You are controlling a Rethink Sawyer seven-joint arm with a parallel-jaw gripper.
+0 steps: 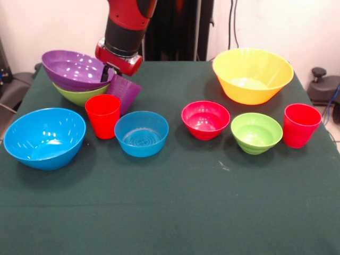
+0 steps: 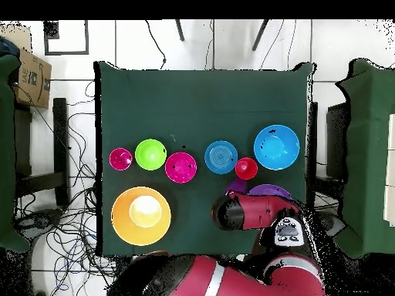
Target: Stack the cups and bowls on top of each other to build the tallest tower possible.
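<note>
A row of bowls (image 1: 205, 120) and cups (image 1: 103, 115) is spread across the table (image 1: 170, 212) mid-width; the front half is left open. Narrow gaps are left between neighbours.

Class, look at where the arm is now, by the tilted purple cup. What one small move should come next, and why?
Probably lift the purple cup a little. In the front view it leans tilted beside the red cup, right under the gripper, next to the purple bowl already nested on the lime green bowl. Whether the jaws actually hold it cannot be seen, so check that first.
</note>
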